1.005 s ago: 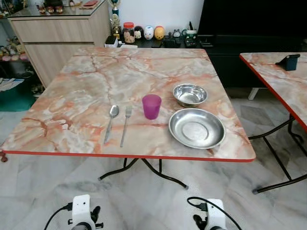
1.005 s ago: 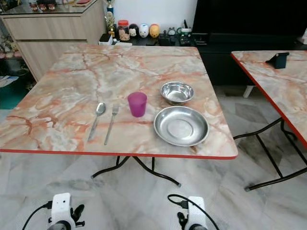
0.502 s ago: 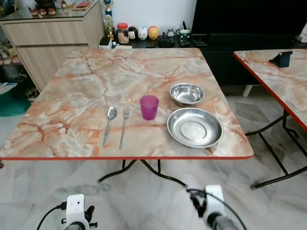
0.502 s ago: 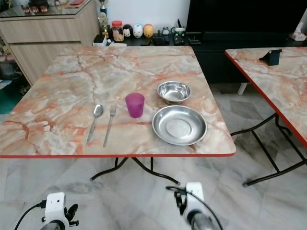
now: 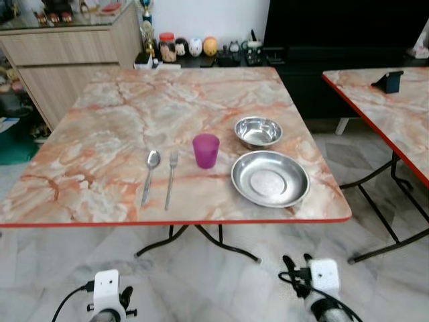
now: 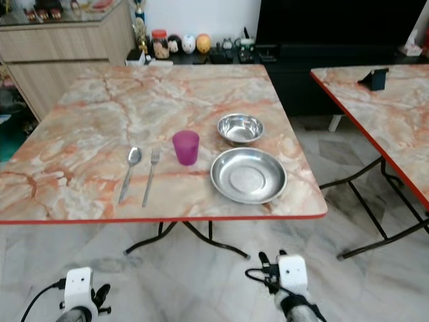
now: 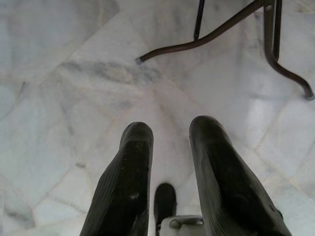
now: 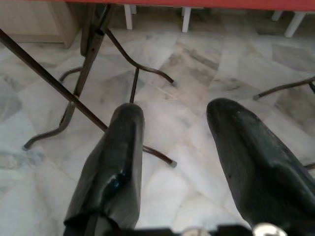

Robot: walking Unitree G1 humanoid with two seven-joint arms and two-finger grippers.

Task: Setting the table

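— So, where's the purple plastic cup (image 5: 206, 150)?
— On the marble-patterned table (image 5: 100, 147), between steel fork (image 5: 169, 178) and round steel plate (image 5: 270, 178).
— Grippers?
— Left gripper (image 7: 170, 147) and right gripper (image 8: 182, 147) low, seemingly empty, fingers spread.

Laid near the front edge of the marble tabletop (image 5: 120, 127): steel spoon (image 5: 150, 176) and fork (image 5: 169, 178) side by side, upright purple cup (image 5: 206, 150), wide steel plate (image 5: 270, 178), small steel bowl (image 5: 258, 131) just behind.
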